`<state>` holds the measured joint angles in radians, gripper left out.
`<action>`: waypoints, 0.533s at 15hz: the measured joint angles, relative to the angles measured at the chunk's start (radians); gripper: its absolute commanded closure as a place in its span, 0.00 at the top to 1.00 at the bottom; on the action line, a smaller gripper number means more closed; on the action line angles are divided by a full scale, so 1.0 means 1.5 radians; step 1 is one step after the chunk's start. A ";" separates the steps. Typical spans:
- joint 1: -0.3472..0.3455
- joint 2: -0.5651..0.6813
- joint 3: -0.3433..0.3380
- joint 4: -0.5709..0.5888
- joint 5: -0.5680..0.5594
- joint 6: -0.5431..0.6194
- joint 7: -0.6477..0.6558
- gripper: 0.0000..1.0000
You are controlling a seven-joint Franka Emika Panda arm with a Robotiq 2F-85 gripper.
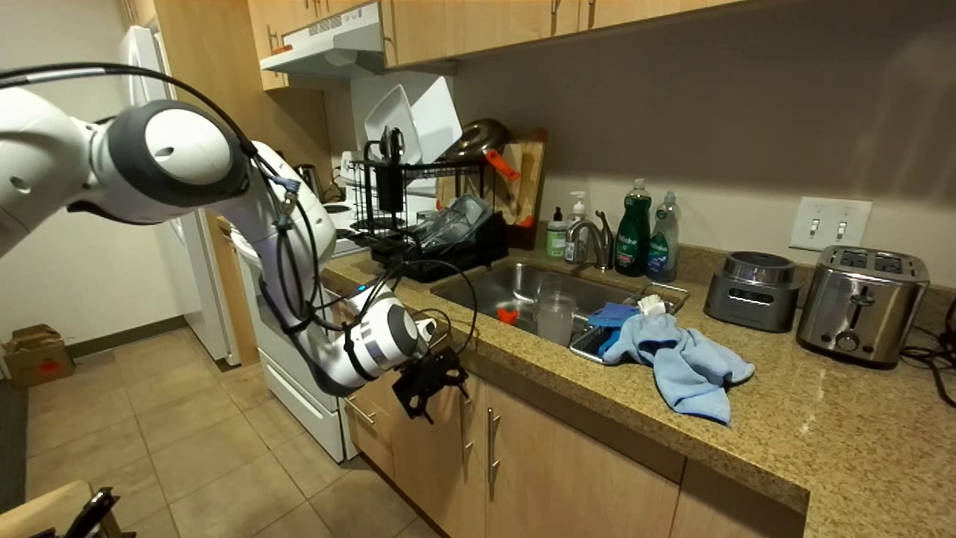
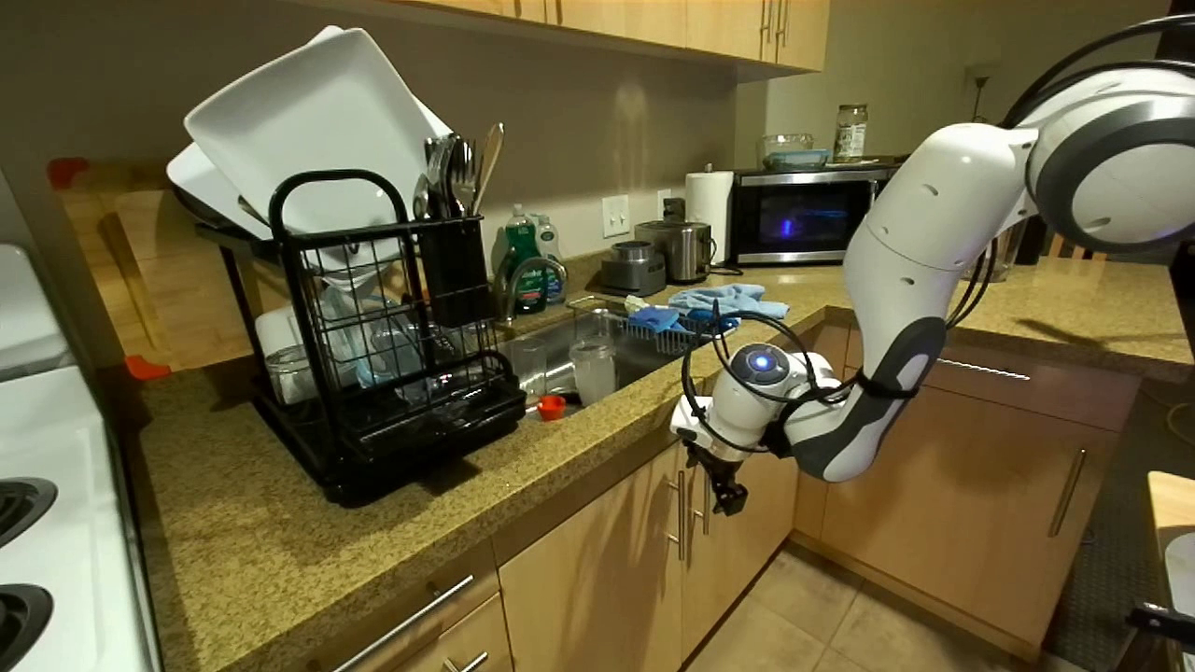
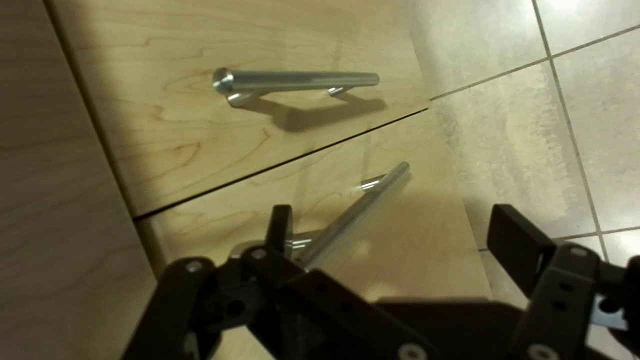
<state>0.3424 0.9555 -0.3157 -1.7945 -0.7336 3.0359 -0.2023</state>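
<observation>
Your gripper (image 3: 392, 220) hangs near a handle (image 3: 356, 215), jaws spread wide. In the wrist view, that handle shows between the fingers (image 3: 279, 227), its end hidden behind one.

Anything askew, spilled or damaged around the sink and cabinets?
Mainly the blue cloth: crumpled on the counter by the sink, it looks dropped, not folded. No spill or damage shows. In the wrist view, perspective probably makes the cabinet handles look uneven.

Free gap between jaws, handle (image 3: 356, 214) beyond
</observation>
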 measured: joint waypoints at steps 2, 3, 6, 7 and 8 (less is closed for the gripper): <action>0.003 0.007 -0.005 0.004 0.000 0.020 0.008 1.00; 0.006 0.011 -0.010 0.006 0.000 0.030 0.012 1.00; 0.017 0.019 -0.027 0.014 0.000 0.052 0.025 1.00; 0.019 0.021 -0.030 0.017 0.000 0.055 0.029 1.00; 0.019 0.024 -0.032 0.019 0.000 0.056 0.032 1.00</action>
<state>0.3714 0.9913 -0.3631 -1.7653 -0.7333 3.1201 -0.1545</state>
